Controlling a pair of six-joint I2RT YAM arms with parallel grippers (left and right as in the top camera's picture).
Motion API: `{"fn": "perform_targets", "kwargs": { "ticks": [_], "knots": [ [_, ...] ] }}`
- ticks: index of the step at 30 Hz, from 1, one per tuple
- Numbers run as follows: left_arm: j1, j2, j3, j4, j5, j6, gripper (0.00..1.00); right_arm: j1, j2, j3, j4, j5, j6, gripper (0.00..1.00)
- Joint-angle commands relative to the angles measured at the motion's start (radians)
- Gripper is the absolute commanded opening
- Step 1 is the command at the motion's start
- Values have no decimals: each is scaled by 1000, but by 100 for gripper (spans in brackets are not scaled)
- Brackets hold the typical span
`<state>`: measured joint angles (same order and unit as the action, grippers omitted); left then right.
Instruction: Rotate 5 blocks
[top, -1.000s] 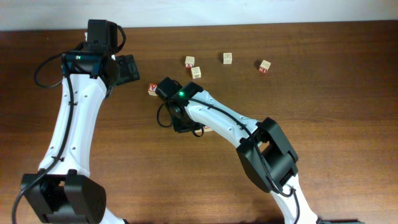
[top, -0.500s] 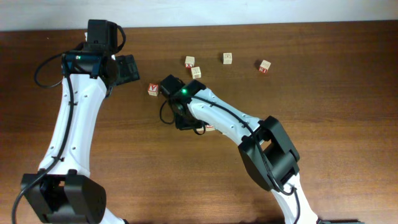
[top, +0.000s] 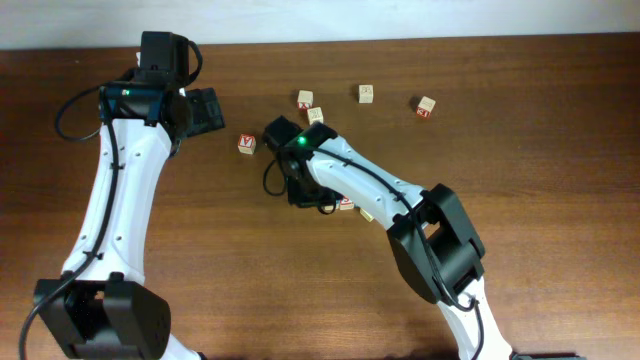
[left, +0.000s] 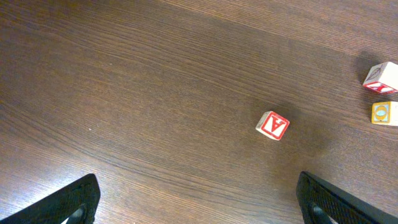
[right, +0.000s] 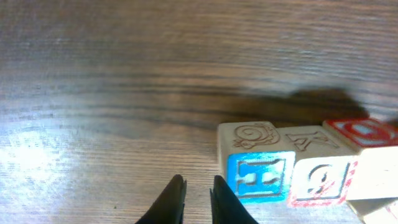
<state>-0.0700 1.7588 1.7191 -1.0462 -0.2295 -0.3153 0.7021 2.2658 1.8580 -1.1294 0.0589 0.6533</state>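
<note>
A row of blocks lies in the right wrist view: a blue-faced cube (right: 258, 175), a red "9" cube (right: 322, 181), a red-topped cube (right: 364, 132) and a pale one (right: 380, 181) cut by the frame edge. My right gripper (right: 199, 200) hovers just left of the blue-faced cube, its jaws a narrow gap apart with nothing between them. From overhead the right gripper (top: 300, 190) covers most of that row; only two blocks peek out. My left gripper (top: 205, 110) (left: 199, 205) stands wide open over bare wood at the back left.
A red "A" cube (top: 246, 144) (left: 273, 125) lies between the two arms. Two pale cubes (top: 305, 98) (top: 315, 116) sit behind the right wrist, with further ones (top: 366, 93) (top: 426, 105) to the back right. The table's far edge (top: 400, 38) runs along the top.
My right arm has slid a little to the right, and the blocks showing beside it now sit further right. The left arm has not moved.
</note>
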Motion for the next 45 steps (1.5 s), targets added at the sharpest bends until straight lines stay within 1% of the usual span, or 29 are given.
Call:
{"fn": "perform_targets", "kwargs": {
  "ticks": [1, 5, 7, 9, 12, 13, 15, 18, 20, 22, 25, 28, 30, 32, 35, 38, 42, 43, 45],
  "knots": [
    [1, 8, 20, 2, -14, -14, 99, -31, -46, 33, -15, -3, 9, 29],
    [1, 8, 20, 2, -14, -14, 99, -63, -50, 109, -92, -3, -26, 29],
    [1, 8, 20, 2, -14, -14, 99, -96, -51, 201, -175, -3, -71, 28],
    [1, 8, 20, 2, -14, -14, 99, -134, -55, 238, -227, -19, -128, 28],
    [1, 8, 20, 2, -14, -14, 99, -211, -55, 239, -248, -142, -269, 14],
    [1, 8, 20, 2, -14, -14, 99, -236, -71, 239, -254, -176, -311, 13],
    [1, 8, 20, 2, -14, -14, 99, -267, -134, 239, -282, -171, -329, 13],
    [1, 8, 20, 2, -14, -14, 99, -306, -296, 238, -328, -97, -328, 15],
    [1, 8, 20, 2, -14, -14, 99, -325, -372, 238, -359, -84, -328, 18],
    [1, 8, 20, 2, -14, -14, 99, -346, -414, 237, -400, -83, -328, 18],
    [1, 8, 20, 2, -14, -14, 99, -350, -447, 183, -410, -81, -323, 18],
    [1, 8, 20, 2, -14, -14, 99, -349, -453, 66, -362, -86, -303, 18],
    [1, 8, 20, 2, -14, -14, 99, -349, -453, -38, -286, -140, -301, 19],
    [1, 8, 20, 2, -14, -14, 99, -349, -453, -175, -179, -195, -286, 19],
    [1, 8, 20, 2, -14, -14, 99, -349, -453, -345, -23, -218, -222, 18],
    [1, 8, 20, 2, -14, -14, 99, -349, -451, -442, 90, -244, -198, 17],
    [1, 8, 20, 2, -14, -14, 99, -349, -441, -491, 129, -243, -182, 17],
    [1, 8, 20, 2, -14, -14, 99, -348, -438, -519, 161, -248, -169, 15],
    [1, 8, 20, 2, -14, -14, 99, -348, -437, -551, 197, -266, -165, 14]
  ]
}}
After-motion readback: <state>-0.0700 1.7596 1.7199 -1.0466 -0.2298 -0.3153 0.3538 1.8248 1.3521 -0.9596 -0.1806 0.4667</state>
